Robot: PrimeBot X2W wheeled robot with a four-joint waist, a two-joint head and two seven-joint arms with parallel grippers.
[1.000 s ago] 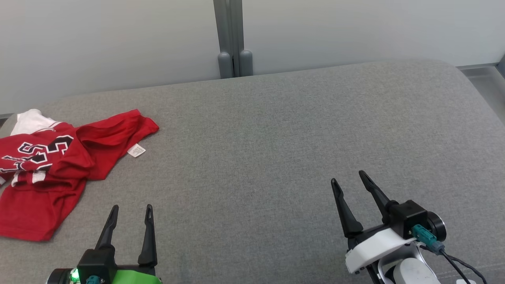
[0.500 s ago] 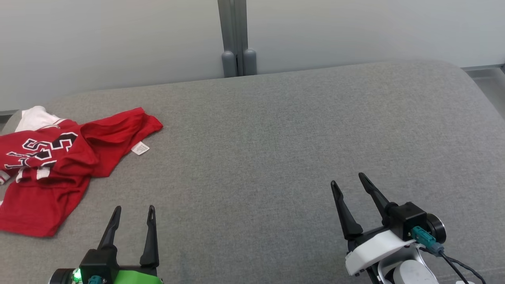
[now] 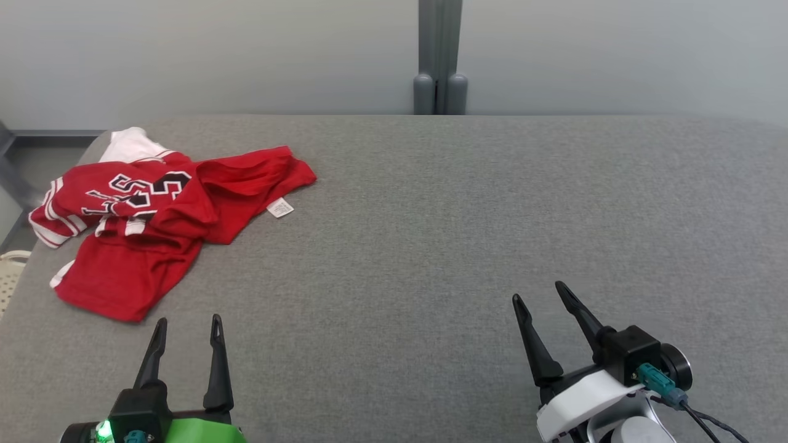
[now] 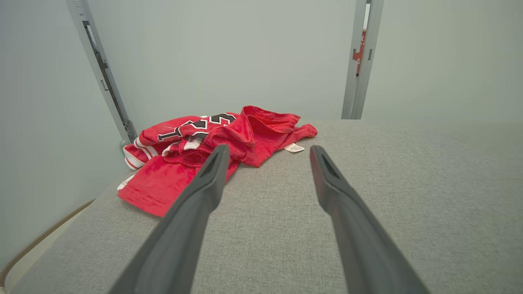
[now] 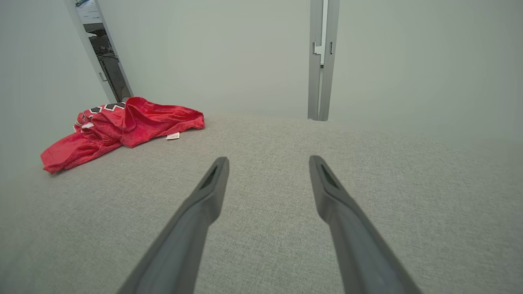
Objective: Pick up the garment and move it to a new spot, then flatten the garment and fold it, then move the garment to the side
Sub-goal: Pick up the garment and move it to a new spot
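Note:
The garment is a crumpled red jersey with white trim and black lettering, lying at the far left of the grey padded surface. A small white label sticks out at its right edge. My left gripper hovers open near the front edge, just short of the jersey's lower hem, nothing between its fingers. From the left wrist, the garment lies ahead and left of the fingertips. My right gripper is open at the lower right, far from the garment.
A grey post stands against the pale wall behind the surface. The surface's left edge drops off by the garment, with a pale basket rim below it. Wide bare fabric lies between the jersey and my right arm.
The head camera has turned left, so the whole scene shifted right in view and more of the jersey shows. Both grippers stay open and hold about the same pose.

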